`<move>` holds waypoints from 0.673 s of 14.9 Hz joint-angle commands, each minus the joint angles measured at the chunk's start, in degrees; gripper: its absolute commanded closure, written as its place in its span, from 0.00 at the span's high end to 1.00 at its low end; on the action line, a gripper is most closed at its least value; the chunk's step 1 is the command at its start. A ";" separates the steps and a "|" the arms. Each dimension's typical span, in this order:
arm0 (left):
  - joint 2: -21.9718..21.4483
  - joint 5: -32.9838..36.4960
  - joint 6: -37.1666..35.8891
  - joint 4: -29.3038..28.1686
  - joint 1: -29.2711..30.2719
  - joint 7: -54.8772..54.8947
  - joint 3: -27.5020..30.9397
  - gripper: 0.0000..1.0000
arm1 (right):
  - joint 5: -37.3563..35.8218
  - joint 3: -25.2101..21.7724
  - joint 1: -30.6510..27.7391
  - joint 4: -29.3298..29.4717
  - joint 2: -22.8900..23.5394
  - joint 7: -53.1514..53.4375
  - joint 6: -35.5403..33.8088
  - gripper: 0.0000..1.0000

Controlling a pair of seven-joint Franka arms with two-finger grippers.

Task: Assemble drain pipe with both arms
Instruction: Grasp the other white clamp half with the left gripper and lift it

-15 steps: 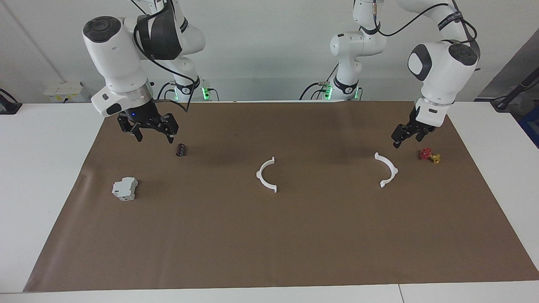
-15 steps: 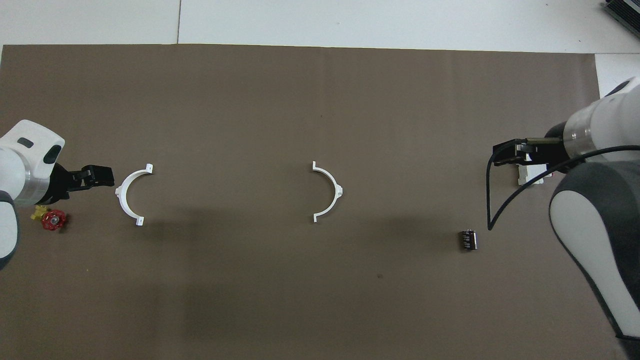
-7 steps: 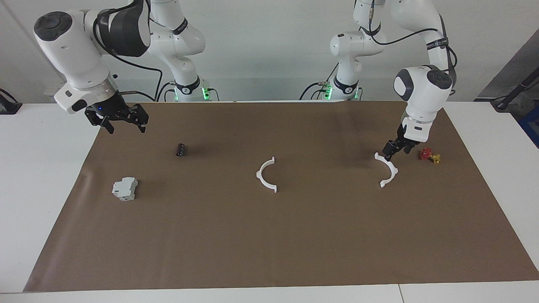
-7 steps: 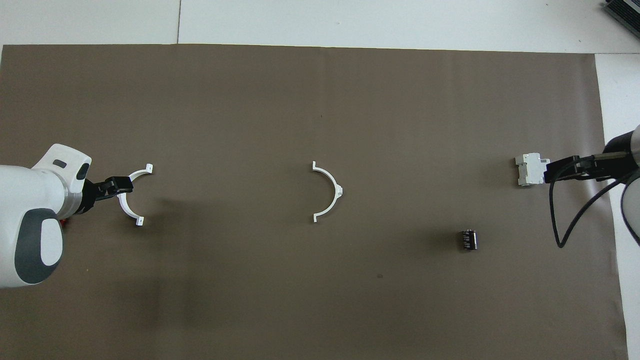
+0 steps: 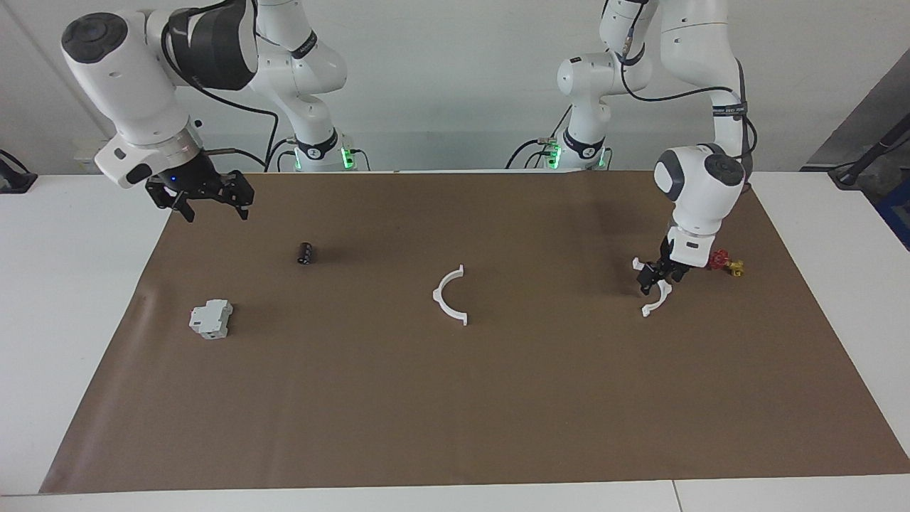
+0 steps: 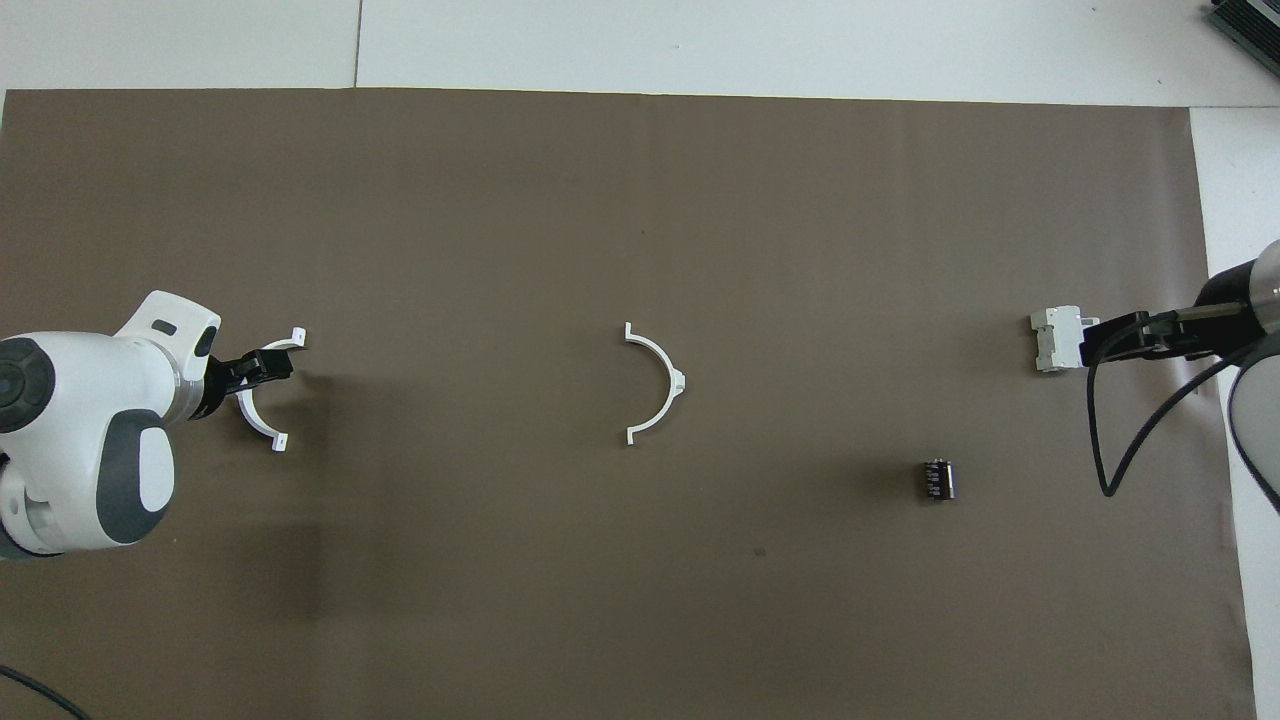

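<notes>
Jaws were found spread on both grippers, nothing being held by either. The right gripper (image 5: pixel 215 212) had been drawn back within the last second from near the grey block and was now hung in the air over the edge of the brown mat (image 5: pixel 455 405) at the right arm's end, where it seemed to be waiting. The grey block (image 5: pixel 211 318) had been left untouched, as had the small black cylinder.

One white arc (image 5: pixel 446 301) of the drain pipe lay flat near the middle of the mat, unmoved. Its bow was turned toward the right arm's end and its open side toward the left arm's end, and the line between its two tabbed ends was laid along the direction running away from the robots.

The second arc (image 5: pixel 660 300) lay well apart from it, toward the left arm's end, mirrored: bow outward, open side faced toward the first arc, its end-to-end line parallel. The left gripper (image 5: pixel 655 281) had been brought down from beside the red valve (image 5: pixel 722 262) onto the crown of this arc and appeared to be set astride it, not yet clamped.

A pick-up of this half was judged to be imminent. Joining had not been begun, and little turning should be needed, since the open sides already faced each other.
</notes>
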 commanded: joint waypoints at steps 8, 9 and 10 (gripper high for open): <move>-1.37 -0.17 0.52 -1.22 2.81 18.63 0.25 1.00 | -0.39 0.17 -0.08 4.24 -1.85 -0.85 -6.23 1.00; -1.29 -0.17 0.52 -1.04 2.99 18.81 0.25 1.00 | -0.30 0.17 -0.16 4.33 -1.76 -0.67 -5.88 1.00; -1.28 -0.17 0.60 -0.95 3.08 18.82 0.25 1.00 | -0.30 0.17 -0.17 4.33 -1.76 -0.59 -5.88 1.00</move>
